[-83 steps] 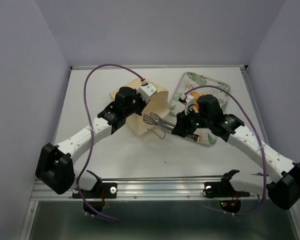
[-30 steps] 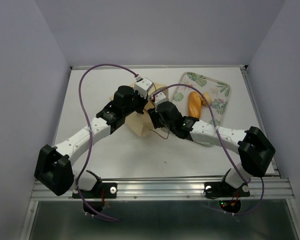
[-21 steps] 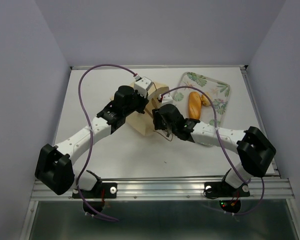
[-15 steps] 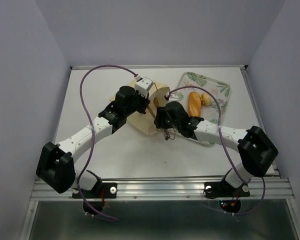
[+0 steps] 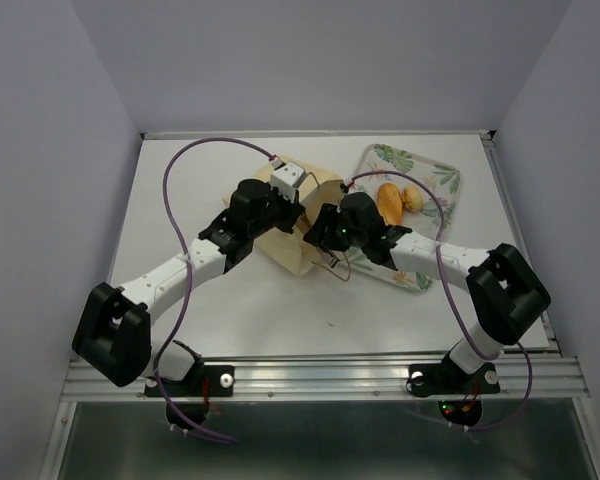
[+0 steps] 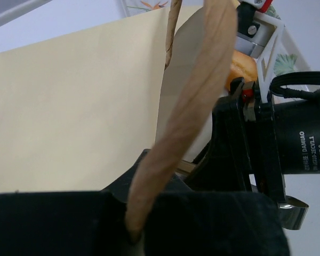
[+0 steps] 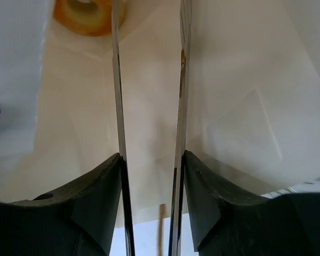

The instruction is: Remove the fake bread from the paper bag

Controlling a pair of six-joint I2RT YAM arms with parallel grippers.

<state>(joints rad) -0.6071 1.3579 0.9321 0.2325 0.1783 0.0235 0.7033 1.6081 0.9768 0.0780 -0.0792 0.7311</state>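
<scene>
Tan paper is what the bag [image 5: 288, 248] is made of. It is seen tipped over near the middle of the table [image 5: 180, 190], with its open mouth turned toward the tray [image 5: 435, 180]. From above, the bag is seen between the two arms.

One brown cord handle [image 6: 192, 106] of the bag is pinched tight in the left gripper [image 6: 133, 234]. The jaws are closed on the cord, which runs up from the dark fingers. The flat side of the bag is seen just behind the cord in the left wrist view.

The right gripper [image 7: 149, 21] is seen inside the mouth of the bag. The two thin metal arms of its tongs are held a little apart, side by side, and nothing is gripped between them. Pale paper walls are seen all around them. One round orange bun [image 7: 88, 13] is found deep in the bag, at the far end. It lies up and to the left of the tongs and is not held by them.

Two pieces of bread are already laid on the flowered tray, to the right of the bag. They are a long orange loaf [image 5: 388, 202] and a small yellow roll [image 5: 412, 196], set just beside each other. Whether more bread is hidden in the bag cannot be told.
</scene>
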